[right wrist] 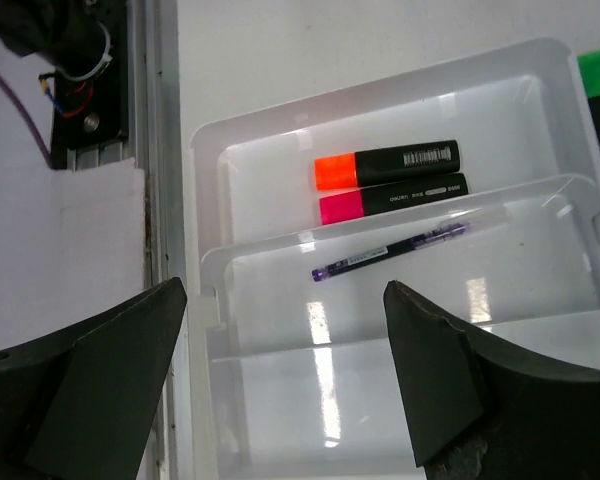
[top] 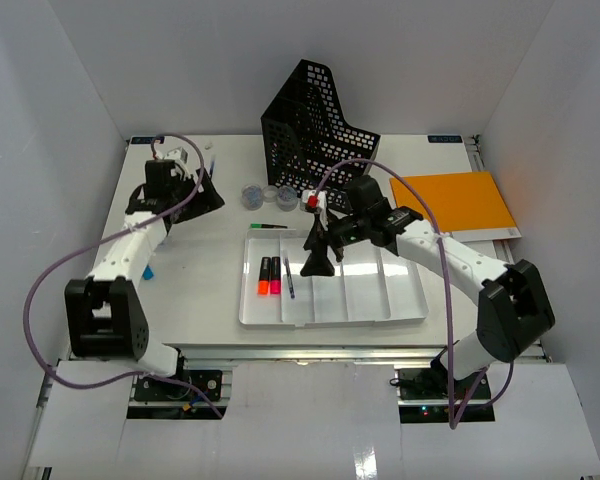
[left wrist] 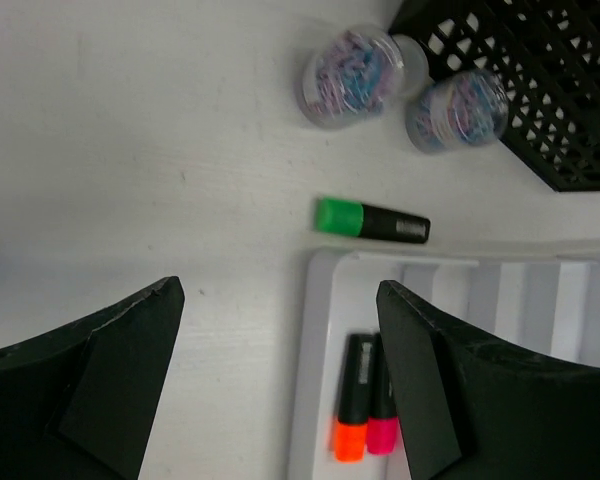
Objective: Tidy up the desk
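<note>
Purple pen (right wrist: 390,252) lies in the second compartment of the tray (right wrist: 280,120), next to the orange and pink highlighters (right wrist: 390,178). My right gripper (right wrist: 283,300) hangs above it, jaws wide, empty. My left gripper (left wrist: 280,300) is likewise wide and empty over the desk (left wrist: 130,150). Outstanding: green highlighter (left wrist: 370,220), loose on the desk just beside the tray. Judged next: descend, straddle it, close.

1. A robot lab cell: white panels (top: 70,100) wall in the desk (top: 195,290), and the left arm (top: 130,250) and right arm (top: 450,260) stand at its metal rail (top: 310,352).
2. It is dressed as an office: a black mesh file holder (top: 320,120), an orange folder (top: 455,203) and a tray (top: 365,290) holding highlighters (top: 265,275).
</note>
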You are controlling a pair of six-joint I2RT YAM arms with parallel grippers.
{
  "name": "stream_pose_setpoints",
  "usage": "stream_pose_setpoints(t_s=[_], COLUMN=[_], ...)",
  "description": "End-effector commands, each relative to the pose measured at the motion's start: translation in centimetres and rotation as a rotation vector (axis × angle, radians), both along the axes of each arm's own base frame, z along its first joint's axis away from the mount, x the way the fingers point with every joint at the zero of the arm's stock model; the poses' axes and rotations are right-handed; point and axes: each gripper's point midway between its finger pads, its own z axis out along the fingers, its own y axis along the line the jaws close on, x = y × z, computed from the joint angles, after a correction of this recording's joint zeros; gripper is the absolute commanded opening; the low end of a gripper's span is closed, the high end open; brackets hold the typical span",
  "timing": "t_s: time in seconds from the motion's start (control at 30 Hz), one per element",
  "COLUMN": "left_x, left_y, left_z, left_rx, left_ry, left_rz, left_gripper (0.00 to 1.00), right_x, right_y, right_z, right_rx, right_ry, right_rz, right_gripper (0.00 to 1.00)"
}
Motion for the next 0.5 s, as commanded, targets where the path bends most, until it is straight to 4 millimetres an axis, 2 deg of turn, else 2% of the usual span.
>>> stream_pose_setpoints(t_s=[0.0,0.07,0.1,0.27,0.37,0.47], left_x=[4.8,8.7,9.8,16.1,18.8,20.8], left_y=[0.6,2.6,3.1,4.5,5.6,6.3], left_z=[1.0,-0.8,-1.3,-4.1,-5.8,-7.1], left_rx=[0.003,0.022,0.022,0.078,0.128,0.163], left_ry=[-0.023,0.024,0.033,0.037,0.047,0.041], left_rz=[-0.055,-0.013,-0.005,0.007,0.031,0.04], left_gripper=[0.88,0.85,0.84,0.79,0.72,0.68], right_x=[-3.2,-2.7,-2.3,-1.3,-0.2,-0.1], right_y=[-2.6,-4.3,-4.9,-7.1,-8.6,-9.3], right_z=[1.0,0.6,0.6,0.8,0.8,0.7], right_rx=[0.049,0.058,0.063,0.089,0.09,0.11], right_ry=[-0.13,-0.171,-0.188,-0.259,-0.279,-0.266], right_rz=[0.223,0.205,0.192,0.157,0.108,0.097], right_gripper=[0.87,0.87,0.87,0.87,0.87,0.87])
